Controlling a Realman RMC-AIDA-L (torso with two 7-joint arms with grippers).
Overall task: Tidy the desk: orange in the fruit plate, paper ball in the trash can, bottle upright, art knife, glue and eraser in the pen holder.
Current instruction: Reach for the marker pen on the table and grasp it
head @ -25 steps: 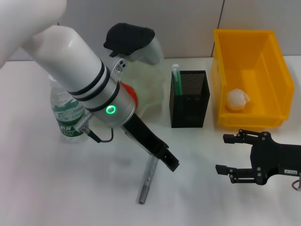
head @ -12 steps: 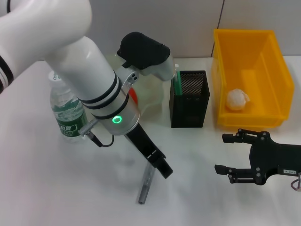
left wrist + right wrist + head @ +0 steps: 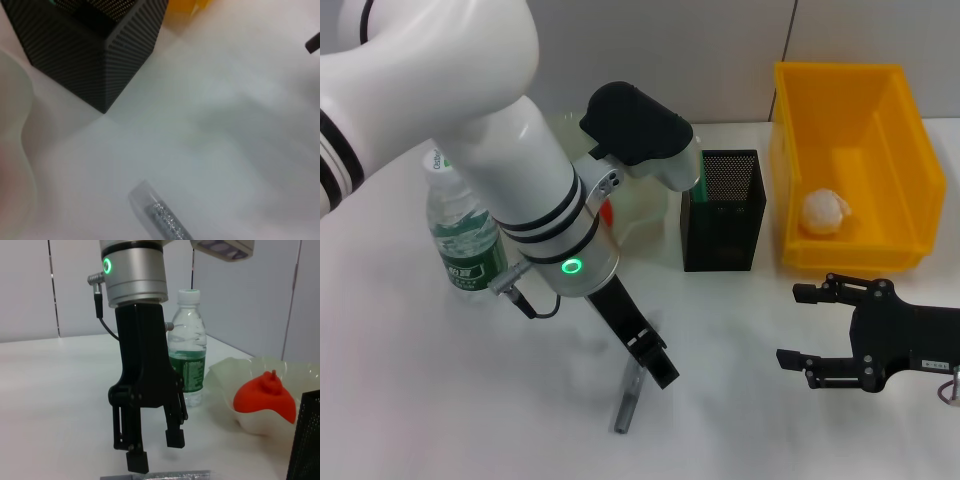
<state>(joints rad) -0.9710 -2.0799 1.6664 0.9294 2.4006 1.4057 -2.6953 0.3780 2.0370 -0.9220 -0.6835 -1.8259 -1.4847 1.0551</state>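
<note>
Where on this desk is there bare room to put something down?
Bare desk lies in front of the bottle, and between the art knife and the right gripper. Around the pen holder, fruit plate and trash can it is crowded.

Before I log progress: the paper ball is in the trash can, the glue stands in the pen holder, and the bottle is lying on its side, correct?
Not quite: the bottle stands upright, as the head view shows. The paper ball does lie in the trash can, and the glue stands in the pen holder.

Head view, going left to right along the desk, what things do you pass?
bottle → art knife → pen holder → trash can
</note>
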